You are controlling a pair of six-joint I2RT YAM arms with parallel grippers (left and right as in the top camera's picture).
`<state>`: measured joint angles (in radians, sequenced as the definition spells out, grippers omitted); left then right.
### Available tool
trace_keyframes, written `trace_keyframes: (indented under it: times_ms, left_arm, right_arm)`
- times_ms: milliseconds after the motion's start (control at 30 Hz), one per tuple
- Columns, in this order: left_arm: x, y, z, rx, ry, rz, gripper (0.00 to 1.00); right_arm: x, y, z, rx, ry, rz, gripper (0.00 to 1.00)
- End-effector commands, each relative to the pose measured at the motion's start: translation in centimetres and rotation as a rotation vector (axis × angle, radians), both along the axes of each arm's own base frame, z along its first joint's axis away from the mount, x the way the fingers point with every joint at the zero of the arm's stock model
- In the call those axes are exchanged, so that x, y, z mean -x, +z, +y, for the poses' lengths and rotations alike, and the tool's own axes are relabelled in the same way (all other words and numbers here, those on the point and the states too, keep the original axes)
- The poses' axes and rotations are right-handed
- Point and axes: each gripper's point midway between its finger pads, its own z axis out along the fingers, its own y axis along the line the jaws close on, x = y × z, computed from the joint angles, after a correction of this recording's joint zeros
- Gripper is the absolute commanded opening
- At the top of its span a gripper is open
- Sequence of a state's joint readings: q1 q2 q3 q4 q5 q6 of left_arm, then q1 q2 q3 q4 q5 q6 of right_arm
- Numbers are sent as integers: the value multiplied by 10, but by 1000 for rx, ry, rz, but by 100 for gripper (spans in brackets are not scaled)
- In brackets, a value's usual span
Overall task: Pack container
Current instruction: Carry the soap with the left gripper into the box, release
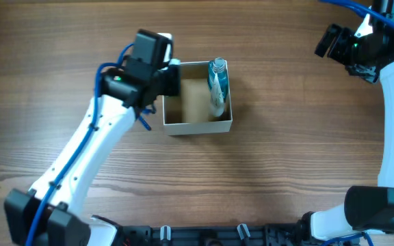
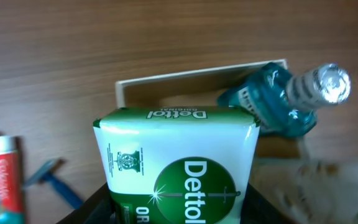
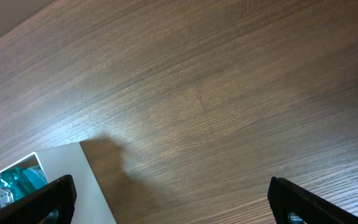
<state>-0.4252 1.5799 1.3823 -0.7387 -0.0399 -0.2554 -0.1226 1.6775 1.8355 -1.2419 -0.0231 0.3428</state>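
Note:
The container (image 1: 198, 125) is a square white-walled box with a tan inside, at the table's middle. A blue clear bottle (image 1: 217, 85) stands upright at its right wall. My left gripper (image 1: 167, 76) is at the container's left wall, shut on a green-and-white Dettol soap box (image 2: 179, 155). In the left wrist view the soap box is held just in front of the container's rim (image 2: 166, 78), with the bottle (image 2: 284, 102) beyond it. My right gripper (image 1: 332, 42) is open and empty at the far right; its wrist view shows its jaws (image 3: 179, 205) over bare wood and a container corner (image 3: 61, 165).
A red-and-white tube (image 2: 4, 183) and a blue razor (image 2: 51, 182) lie on the wood left of the container, seen best in the left wrist view. My left arm (image 1: 81, 150) crosses the table's left half.

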Motion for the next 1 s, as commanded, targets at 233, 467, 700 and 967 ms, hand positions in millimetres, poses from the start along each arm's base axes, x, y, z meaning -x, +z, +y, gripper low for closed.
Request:
trace_keyframes:
  times_ms: [233,467,700,967]
  left_arm:
    - [-17,-108,-28,42,75,244,52]
    - [-21,-126,-30,31,76,264,63]
    - [-22,-127,-28,30,82,262,68]
    - [-24,-75,-3,71,127,188,70]
  right_arm:
    - [-2,5,1,-4,6,-15,100]
    - [-2,5,1,-4,6,-15,100]
    - [-2,5,1,-5,6,-15,100]
    - [-2,5,1,-5,6,-15,100]
